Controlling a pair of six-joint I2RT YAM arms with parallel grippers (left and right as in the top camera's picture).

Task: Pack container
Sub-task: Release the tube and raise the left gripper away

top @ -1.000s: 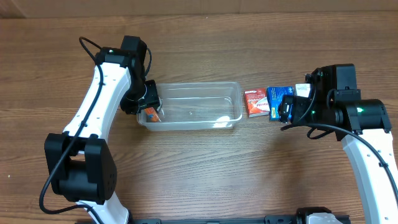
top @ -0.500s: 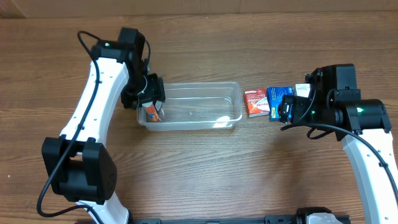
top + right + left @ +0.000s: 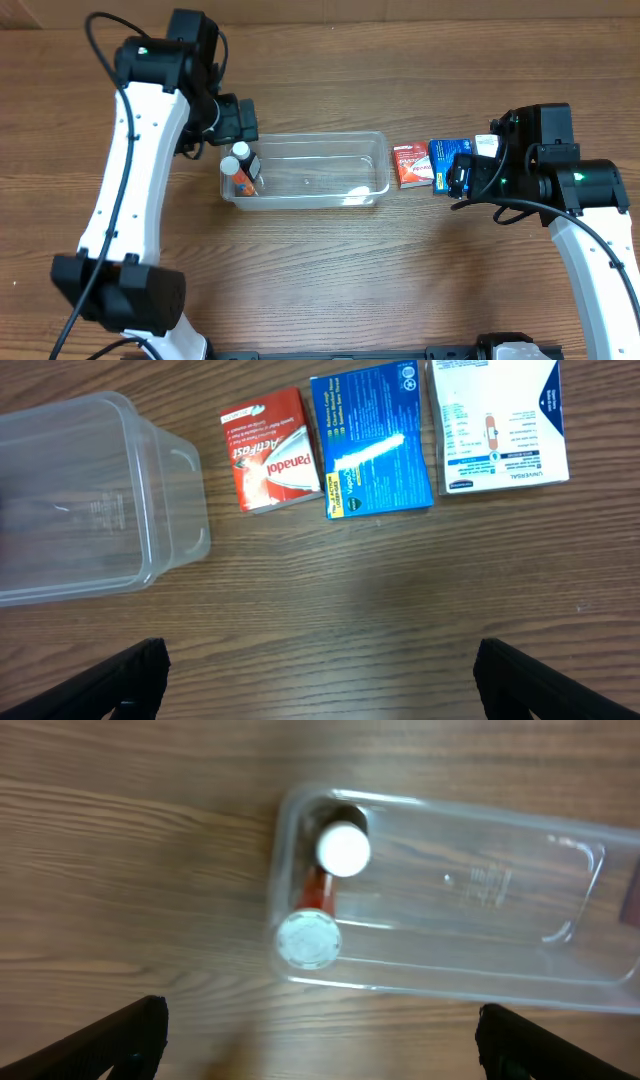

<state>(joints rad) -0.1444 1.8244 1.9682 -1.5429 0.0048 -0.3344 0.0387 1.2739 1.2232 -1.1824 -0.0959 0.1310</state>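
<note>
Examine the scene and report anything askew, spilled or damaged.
Nothing is spilled or damaged. Two white-capped bottles sit in the container's left end. Outside it, the Panadol box lies slightly skewed beside the straighter blue box and white box.

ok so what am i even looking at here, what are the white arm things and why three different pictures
Those are two robot arms at a wooden table, each ending in a two-finger pincer. The wide picture comes from a fixed camera overhead. The other two come from a small camera on each wrist, looking down past that arm's own dark fingertips in the bottom corners.

The left pincer hangs near the left end of a clear plastic container, where a white-capped bottle and a second bottle sit. The right pincer hangs over three boxes beside the container: a red Panadol box, a blue box and a white-and-blue box. Both pincers are open and hold nothing.
</note>
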